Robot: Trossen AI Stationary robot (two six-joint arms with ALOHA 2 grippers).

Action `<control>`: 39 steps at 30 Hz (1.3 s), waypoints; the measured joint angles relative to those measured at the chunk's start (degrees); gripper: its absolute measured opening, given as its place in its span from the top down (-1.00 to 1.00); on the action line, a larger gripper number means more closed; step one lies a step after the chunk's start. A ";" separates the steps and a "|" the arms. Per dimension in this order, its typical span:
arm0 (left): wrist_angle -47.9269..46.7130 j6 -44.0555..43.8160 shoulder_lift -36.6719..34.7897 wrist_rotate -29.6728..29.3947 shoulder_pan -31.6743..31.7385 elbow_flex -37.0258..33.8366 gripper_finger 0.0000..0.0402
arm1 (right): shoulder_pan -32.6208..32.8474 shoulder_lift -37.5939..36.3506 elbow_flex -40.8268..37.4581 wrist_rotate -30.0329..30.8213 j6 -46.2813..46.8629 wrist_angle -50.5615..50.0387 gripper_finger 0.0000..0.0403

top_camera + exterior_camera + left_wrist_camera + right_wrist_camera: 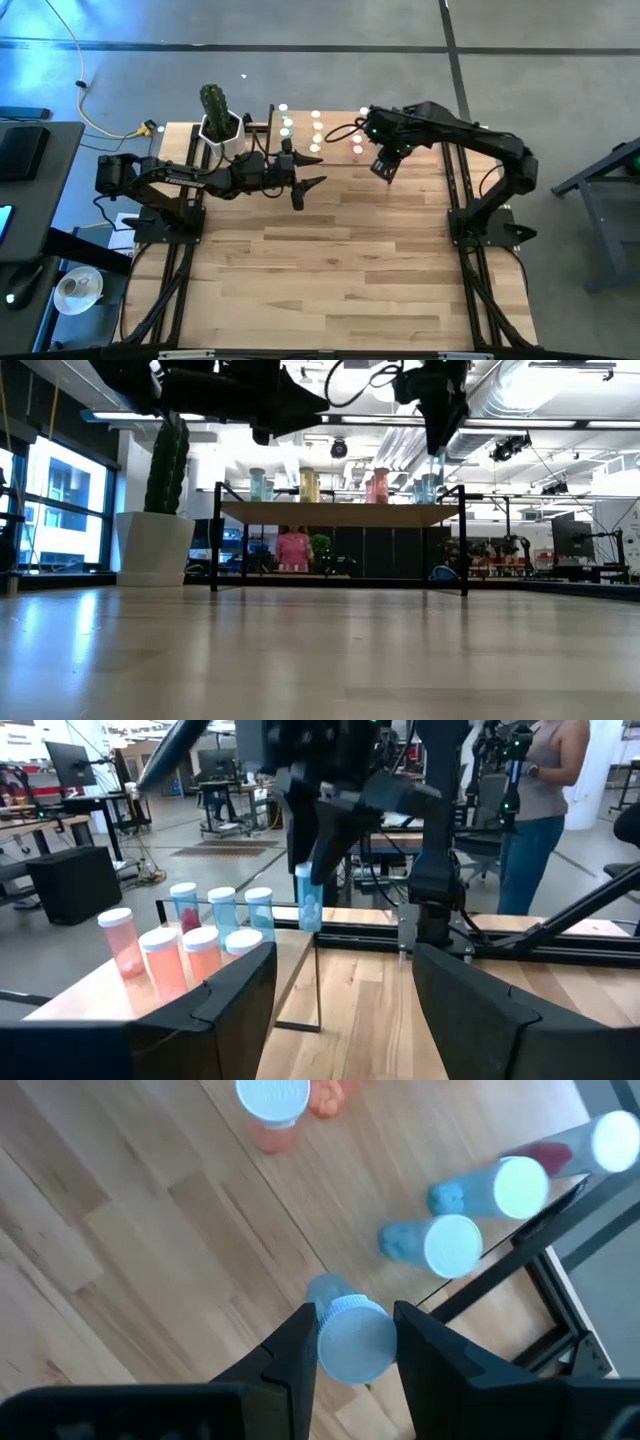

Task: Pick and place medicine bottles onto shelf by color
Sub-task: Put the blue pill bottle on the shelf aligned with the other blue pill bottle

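- The right tool (355, 1342) pinches a small pale blue cylindrical medicine bottle with a white cap (352, 1338) between its two dark fingers, cap towards the wrist camera.
- In the left wrist view that same bottle (309, 898) hangs upright from the right tool (318, 850), above the right end of the shelf.
- The small rectangular light-wood shelf with thin black metal legs (340, 515) stands at the far edge of the wooden bench (340, 260).
- Under the right tool, two more pale blue bottles (440, 1245) stand on the shelf top close together, and a pink-red bottle (272, 1105) stands farther along.
- From the left wrist, three pale blue bottles (222, 908) stand in a row behind a cluster of pink-red bottles (165, 958) on the shelf.
- The low view shows bottles on top of the shelf in colour groups: bluish (260, 485), yellow (310, 485), pink-red (378, 485), bluish again (425, 488).
- No bottles stand under the shelf.
- The left tool (305, 187) hovers over the bench near the middle of the shelf, its fingers spread and holding nothing.
- A white pot with a green cactus (218, 125) stands just beside the shelf's left end.
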 joint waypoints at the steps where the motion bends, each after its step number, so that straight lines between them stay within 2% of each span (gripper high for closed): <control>1: 0.00 0.00 0.00 0.06 -0.01 0.00 -0.12 | 0.00 0.39 0.00 0.02 -0.01 0.02 0.49; 9: 0.00 0.01 0.00 0.06 -0.02 0.00 -0.12 | -0.28 2.41 0.00 0.37 0.42 0.07 0.49; 39: 0.01 -0.15 0.07 0.11 -0.07 0.04 -0.12 | -2.81 2.75 -2.45 1.77 1.94 3.01 0.49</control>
